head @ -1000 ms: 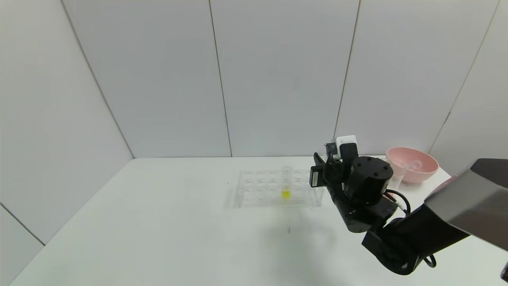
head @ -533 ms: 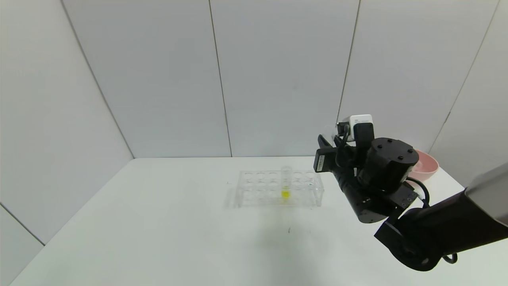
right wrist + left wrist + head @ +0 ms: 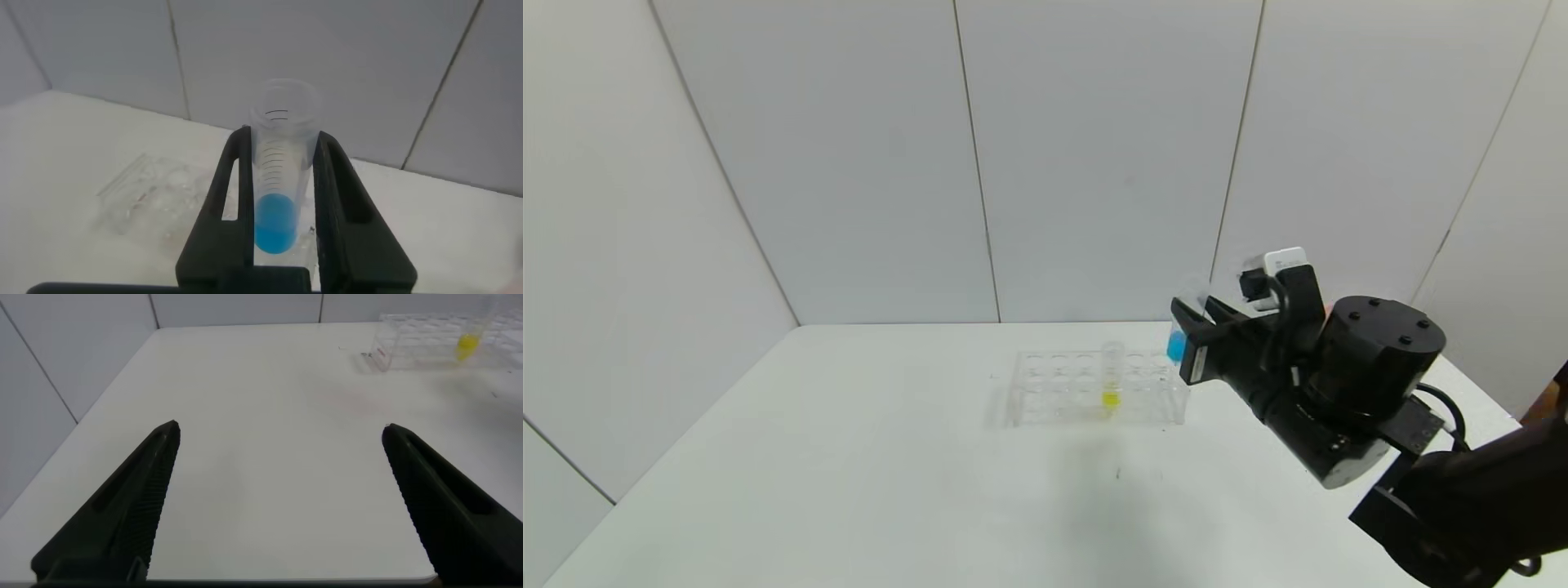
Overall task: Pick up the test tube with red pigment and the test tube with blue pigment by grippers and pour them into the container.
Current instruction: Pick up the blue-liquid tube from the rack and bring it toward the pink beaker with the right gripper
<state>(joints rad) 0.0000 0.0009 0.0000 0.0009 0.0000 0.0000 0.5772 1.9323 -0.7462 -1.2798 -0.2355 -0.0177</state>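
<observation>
- Nearest us, our left pincer (image 3: 278, 498) hangs low over the bare near part of the desk (image 3: 270, 400), its two black fingers (image 3: 122, 514) spread wide with nothing between them.
- Our right pincer (image 3: 1188, 331) is raised above the desk's right side, just right of the rack; its fingers are closed on the blue tube (image 3: 1178, 339).
- In the right wrist view the blue tube (image 3: 279, 188) stands upright between the fingers, blue liquid filling its lower part. Graduation marks line its wall; we cannot read any figures.
- Farther back, the clear rack (image 3: 1094, 388) sits mid-desk with the yellow tube (image 3: 1111, 380) upright in it.
- We cannot see the red tube or the container.
- No brand or label is readable.
</observation>
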